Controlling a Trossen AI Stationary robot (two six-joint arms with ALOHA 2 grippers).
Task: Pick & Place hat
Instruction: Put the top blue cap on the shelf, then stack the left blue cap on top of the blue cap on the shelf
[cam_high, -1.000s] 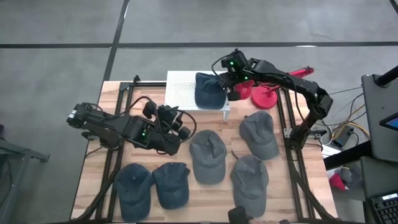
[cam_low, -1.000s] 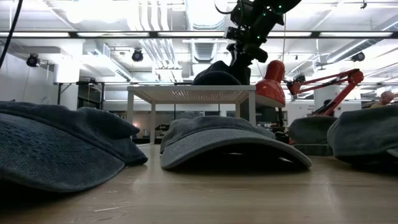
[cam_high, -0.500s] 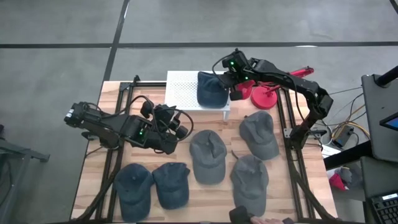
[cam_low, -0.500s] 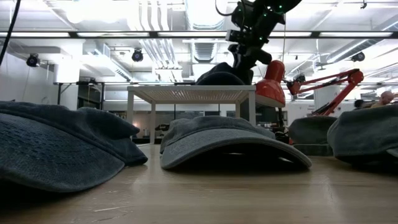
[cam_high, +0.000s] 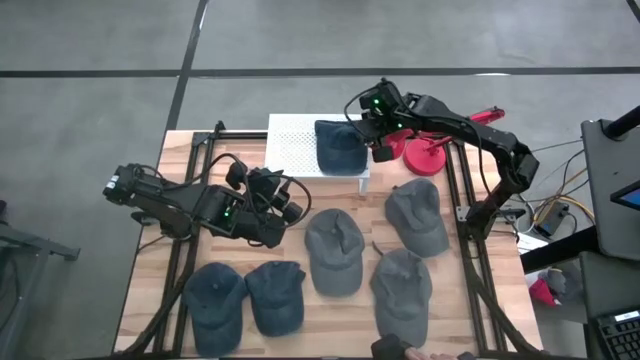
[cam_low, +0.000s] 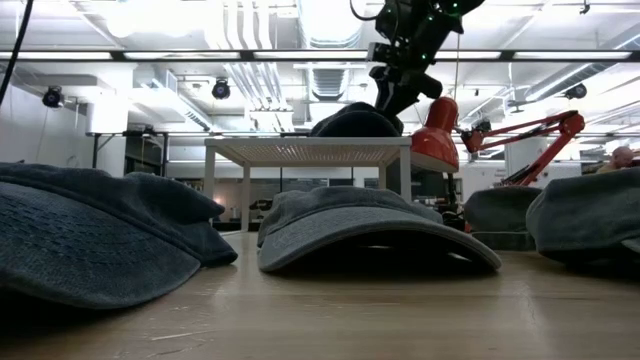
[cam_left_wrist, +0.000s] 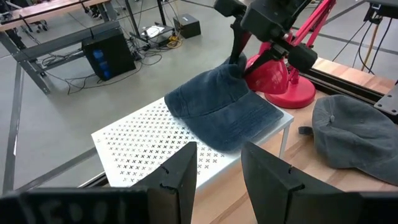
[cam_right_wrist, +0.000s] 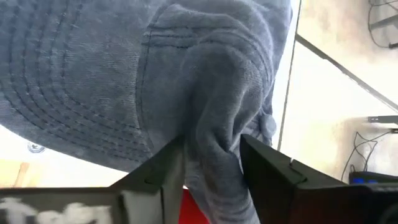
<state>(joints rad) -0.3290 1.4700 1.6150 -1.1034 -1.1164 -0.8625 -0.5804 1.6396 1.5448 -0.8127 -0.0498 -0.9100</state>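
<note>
table (cam_high: 150, 280): wooden | on it: white stand (cam_high: 292, 146), six caps, red lamp (cam_high: 432, 158)

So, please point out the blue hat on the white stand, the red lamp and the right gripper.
blue hat (cam_high: 339, 148): high view, its crown.
red lamp (cam_high: 431, 159): high view, its base.
right gripper (cam_low: 385, 100): low view, between its fingertips.

The blue hat (cam_right_wrist: 205, 93) overruns the right wrist picture's edges, hiding most of the white perforated stand (cam_high: 296, 146). Whether the right gripper's (cam_right_wrist: 211, 171) fingers still pinch the fold (it bunches between them) cannot be told.
</note>
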